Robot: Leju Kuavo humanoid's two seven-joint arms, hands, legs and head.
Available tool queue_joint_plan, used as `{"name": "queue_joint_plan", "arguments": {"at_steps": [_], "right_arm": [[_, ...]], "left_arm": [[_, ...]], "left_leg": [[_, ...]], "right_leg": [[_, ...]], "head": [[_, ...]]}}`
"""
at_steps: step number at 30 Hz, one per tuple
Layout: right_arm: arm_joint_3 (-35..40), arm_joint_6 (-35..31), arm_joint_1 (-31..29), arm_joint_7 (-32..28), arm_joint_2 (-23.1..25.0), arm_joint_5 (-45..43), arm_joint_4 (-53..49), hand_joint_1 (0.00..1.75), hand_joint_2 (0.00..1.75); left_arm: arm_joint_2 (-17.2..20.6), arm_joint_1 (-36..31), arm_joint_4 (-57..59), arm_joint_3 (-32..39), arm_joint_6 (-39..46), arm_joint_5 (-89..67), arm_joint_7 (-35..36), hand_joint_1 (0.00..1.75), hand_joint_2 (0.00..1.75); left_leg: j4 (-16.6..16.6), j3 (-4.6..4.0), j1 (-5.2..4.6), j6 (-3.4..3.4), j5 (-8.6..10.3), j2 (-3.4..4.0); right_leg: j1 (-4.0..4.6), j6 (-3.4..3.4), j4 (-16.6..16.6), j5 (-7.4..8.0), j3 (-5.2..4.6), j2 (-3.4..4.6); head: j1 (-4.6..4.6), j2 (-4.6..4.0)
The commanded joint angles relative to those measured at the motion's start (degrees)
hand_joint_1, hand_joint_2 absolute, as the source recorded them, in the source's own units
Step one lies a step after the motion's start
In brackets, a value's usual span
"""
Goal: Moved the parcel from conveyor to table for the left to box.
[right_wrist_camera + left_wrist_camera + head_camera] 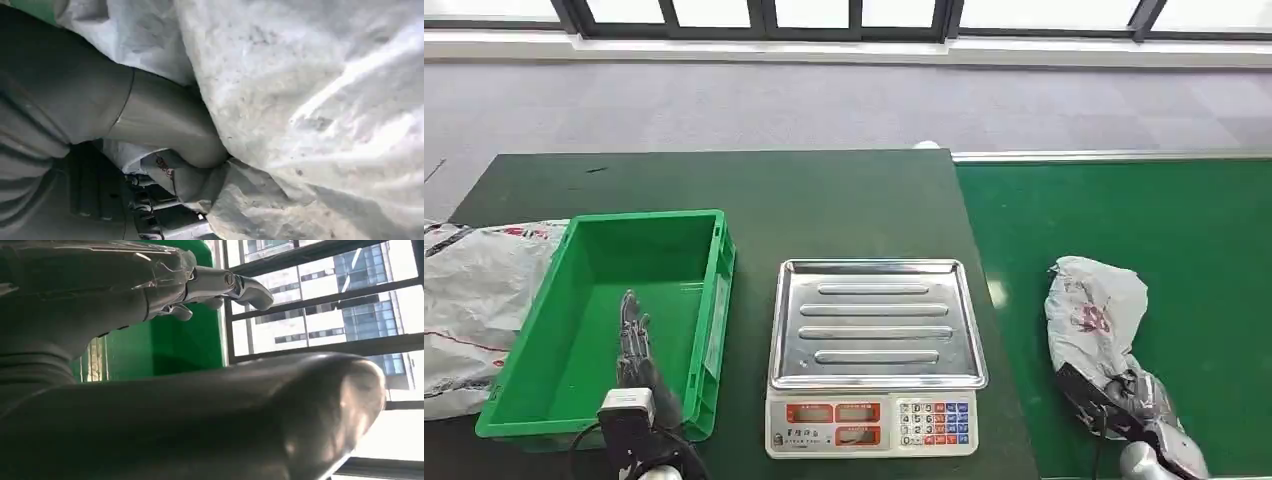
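1. Scale [874, 425]: the keypad carries small markings and the front carries display windows; none can be read.
2. Parcel [1092, 310]: red print on the white wrap, illegible.
3. Bag [474, 300] left of the crate [709, 290]: red print, illegible.

right hand [1114, 395] fingers hidden under parcel [1092, 310] | scale [874, 425] digits unreadable
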Motion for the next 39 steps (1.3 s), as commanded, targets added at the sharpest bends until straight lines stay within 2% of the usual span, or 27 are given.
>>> {"name": "queue_joint_plan", "arguments": {"at_steps": [1, 4, 6, 14, 19, 22, 35, 39], "right_arm": [[-5.7, 0.2, 14.1, -10.6, 9.2, -21.7, -40.5, 1.75, 1.75], [-5.7, 0.6, 15.0, -10.5, 9.6, -21.7, -41.9, 1.75, 1.75], [-5.7, 0.6, 15.0, -10.5, 9.6, -21.7, -41.9, 1.75, 1.75], [-5.6, 0.1, 14.3, -11.7, 9.6, -22.3, -40.4, 1.75, 1.75], [-3.7, 0.2, 14.9, -13.6, 11.4, -24.0, -44.6, 1.75, 1.75], [-3.6, -2.5, 13.8, -14.2, 12.1, -25.0, -43.4, 1.75, 1.75], [-4.0, -3.3, 14.5, -14.7, 12.0, -25.7, -44.2, 1.75, 1.75], [-5.1, -2.7, 14.2, -16.6, 10.8, -30.0, -47.0, 1.75, 1.75]], "left_arm": [[-0.6, -1.6, 2.9, 3.2, -0.8, 0.2, 0.3, 0.00, 0.00], [-0.6, -1.7, 3.0, 3.2, -0.7, 0.2, 0.3, 0.00, 0.00], [-0.6, -1.7, 3.0, 3.2, -0.7, 0.2, 0.3, 0.00, 0.00], [-0.6, -1.5, 2.7, 3.2, -0.7, 0.3, 0.3, 0.00, 0.00], [-0.7, -2.2, 2.8, 3.3, -0.6, 0.2, 0.3, 0.00, 0.00], [-0.9, -2.5, 3.1, 3.4, -0.7, -0.1, 0.3, 0.00, 0.00], [-0.9, -2.5, 3.1, 3.4, -0.7, -0.1, 0.3, 0.00, 0.00], [-0.8, -2.9, 3.4, 3.1, -1.3, -0.4, 0.3, 0.00, 0.00]], "left_leg": [[-0.1, -1.11, -0.30, -0.03, 0.40, 0.09], [0.0, -0.76, -0.35, 0.10, 0.28, -0.60], [-0.1, -1.01, -0.38, 0.10, 0.35, -0.66], [-0.1, -1.20, -0.38, 0.09, 0.30, -0.49], [-0.1, -1.27, -0.45, 0.09, 0.35, -0.43], [-0.2, -1.30, -0.47, 0.07, 0.41, -0.34], [-0.2, -1.31, -0.47, 0.09, 0.40, -0.39], [-0.2, -1.31, -0.48, 0.09, 0.40, -0.47]], "right_leg": [[-0.28, -0.03, 0.3, 0.24, -1.36, 0.03], [-0.37, 0.07, 0.2, -0.08, -0.78, -0.58], [-0.40, 0.06, 0.1, -0.06, -1.01, -0.65], [-0.41, 0.09, 0.2, -0.06, -1.25, -0.45], [-0.48, 0.07, 0.2, -0.02, -1.37, -0.40], [-0.50, 0.06, 0.1, 0.04, -1.44, -0.32], [-0.51, 0.08, 0.2, 0.03, -1.43, -0.37], [-0.51, 0.09, 0.2, 0.00, -1.40, -0.45]], "head": [[0.00, 0.00], [0.00, 0.00], [0.00, 0.00], [0.00, 0.00], [0.00, 0.00], [0.00, 0.00], [0.00, 0.00], [0.00, 0.00]]}}
